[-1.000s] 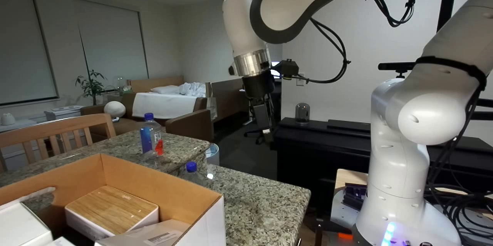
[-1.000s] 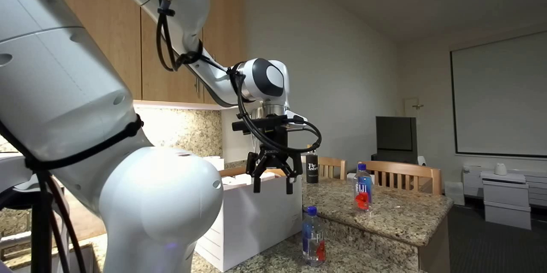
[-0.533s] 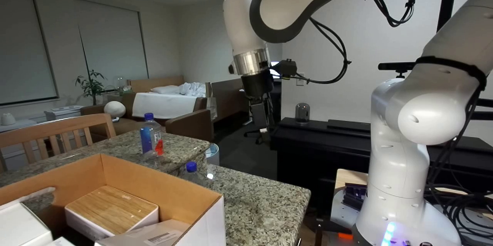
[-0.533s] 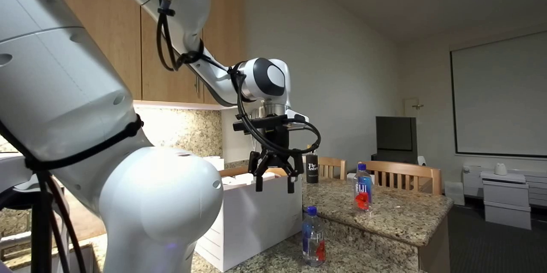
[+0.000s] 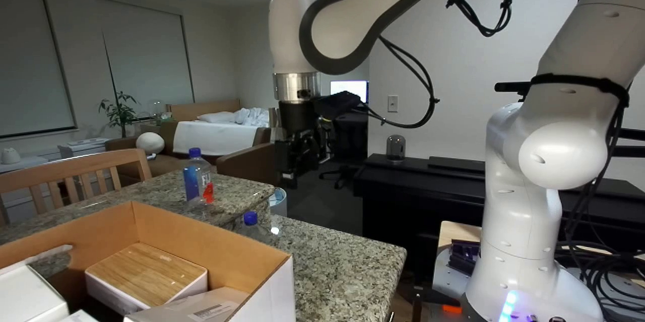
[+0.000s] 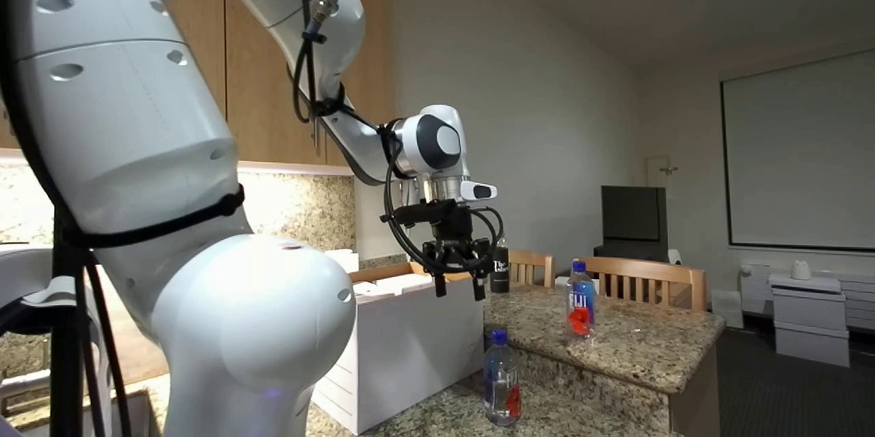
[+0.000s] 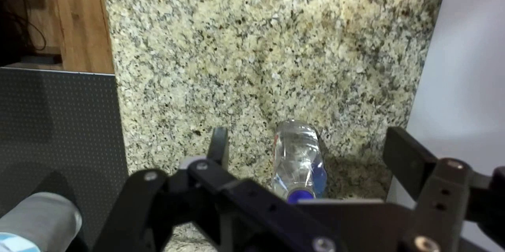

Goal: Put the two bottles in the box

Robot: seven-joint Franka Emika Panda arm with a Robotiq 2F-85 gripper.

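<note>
The gripper (image 6: pixel 459 288) hangs spread wide with nothing in it, I'd guess so it can straddle the lower bottle (image 6: pixel 502 383) standing near the box (image 6: pixel 420 338). The other bottle (image 6: pixel 581 299) stands on the raised counter (image 6: pixel 646 341), likely for a second trip.

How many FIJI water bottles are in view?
2: one FIJI bottle on the lower granite counter beside the cardboard box, another FIJI bottle on the raised granite countertop. More could be hidden inside the box.

My arm (image 5: pixel 579 45) stands tall on base (image 5: pixel 529 274), forearm (image 5: pixel 368 12) sloping down to near-upright wrist (image 5: pixel 294 35). I have gripper (image 7: pixel 310 151) pointing downward, fingers (image 7: pixel 408 161) spread wide apart.
</note>
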